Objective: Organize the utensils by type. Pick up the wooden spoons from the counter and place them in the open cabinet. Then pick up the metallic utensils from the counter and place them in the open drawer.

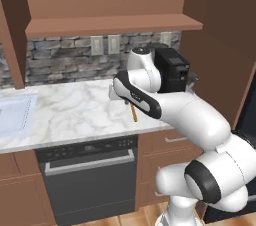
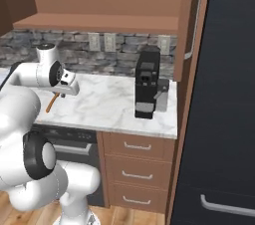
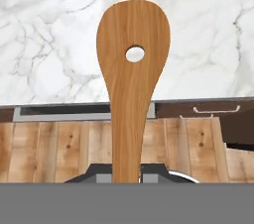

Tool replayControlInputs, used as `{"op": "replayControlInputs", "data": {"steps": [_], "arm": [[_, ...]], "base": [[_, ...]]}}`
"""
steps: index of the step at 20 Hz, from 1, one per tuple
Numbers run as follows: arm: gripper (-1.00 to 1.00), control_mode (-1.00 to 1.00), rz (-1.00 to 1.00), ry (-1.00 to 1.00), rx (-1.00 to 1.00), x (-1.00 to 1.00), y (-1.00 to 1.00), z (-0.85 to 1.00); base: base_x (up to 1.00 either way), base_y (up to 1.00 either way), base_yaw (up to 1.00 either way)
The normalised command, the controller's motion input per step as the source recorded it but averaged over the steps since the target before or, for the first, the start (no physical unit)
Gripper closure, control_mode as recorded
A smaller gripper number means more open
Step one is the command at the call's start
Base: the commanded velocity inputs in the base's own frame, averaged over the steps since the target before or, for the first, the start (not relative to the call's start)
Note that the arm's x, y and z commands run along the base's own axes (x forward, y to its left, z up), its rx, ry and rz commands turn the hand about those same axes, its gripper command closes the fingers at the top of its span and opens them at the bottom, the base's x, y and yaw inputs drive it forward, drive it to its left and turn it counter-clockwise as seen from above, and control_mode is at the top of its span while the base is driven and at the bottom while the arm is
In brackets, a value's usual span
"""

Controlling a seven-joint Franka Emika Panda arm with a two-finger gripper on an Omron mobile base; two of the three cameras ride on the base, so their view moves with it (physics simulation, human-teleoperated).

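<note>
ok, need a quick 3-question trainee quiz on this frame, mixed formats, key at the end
1. True or false: the gripper is shut on the wooden spoon.
2. What stands on the marble counter toward its right end? A) a toaster B) a black coffee machine C) a kettle
3. Fill in: in the hand view, the spoon's bowl has a round ____ through it.

Key:
1. True. The handle runs down between the fingertips, and the spoon is held up off the counter.
2. B
3. hole
</note>
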Motion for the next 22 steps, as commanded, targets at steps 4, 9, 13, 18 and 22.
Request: {"op": "replayControlInputs", "data": {"steps": [4, 9, 13, 18, 22], "arm": [[1.0, 1.0, 0.0, 0.0, 0.0, 0.0, 0.0, 0.0], [1.0, 1.0, 0.0, 0.0, 0.0, 0.0, 0.0, 0.0], [1.0, 1.0, 0.0, 0.0, 0.0, 0.0, 0.0, 0.0], [1.0, 1.0, 0.0, 0.0, 0.0, 0.0, 0.0, 0.0], [1.0, 1.0, 0.0, 0.0, 0.0, 0.0, 0.0, 0.0]], "base": [[0.67, 0.26, 0.0], [0.65, 0.23, 0.0], [0.6, 0.18, 0.0], [0.52, 0.17, 0.0], [0.03, 0.0, 0.0]]}}
